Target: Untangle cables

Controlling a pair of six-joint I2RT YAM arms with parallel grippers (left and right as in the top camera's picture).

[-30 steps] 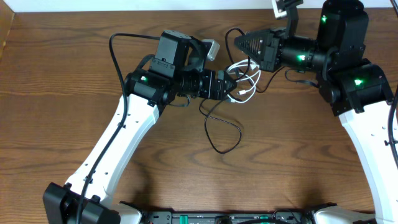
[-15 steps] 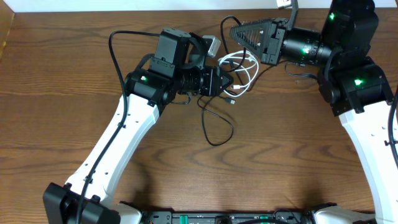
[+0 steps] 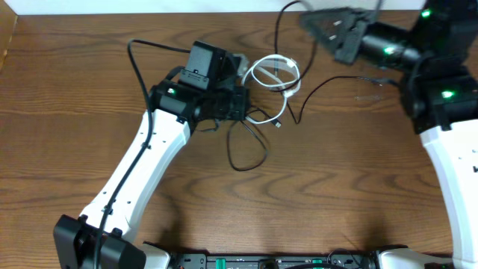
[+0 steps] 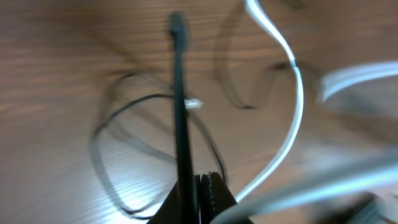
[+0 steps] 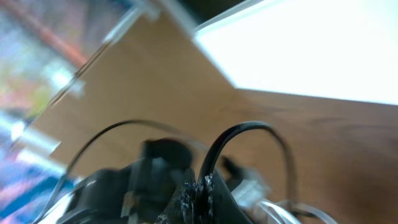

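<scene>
The white cable (image 3: 273,75) hangs in a coil above the table, between the two arms. The black cable (image 3: 247,154) forms a loop nearer the front and also rises toward the back. My left gripper (image 3: 249,105) sits beside the white coil. It is shut on the black cable (image 4: 180,106), whose plug end sticks out past the fingertips (image 4: 214,190). The white cable (image 4: 293,118) curves past on the right. My right gripper (image 3: 306,20) is at the far edge, shut on another stretch of the black cable (image 5: 239,129), which arches up from the closed jaws. Both wrist views are blurred.
Thicker black arm wires (image 3: 139,58) arc over the left arm. The left arm's dark body (image 5: 155,163) shows in the right wrist view. The table's far edge (image 3: 149,13) meets a white wall. Bare wood (image 3: 358,179) lies to the front right.
My left gripper has shut on the black cable and drawn back to the left. My right gripper has moved up and to the far right, pulling the black cable. The white coil has spread wider.
</scene>
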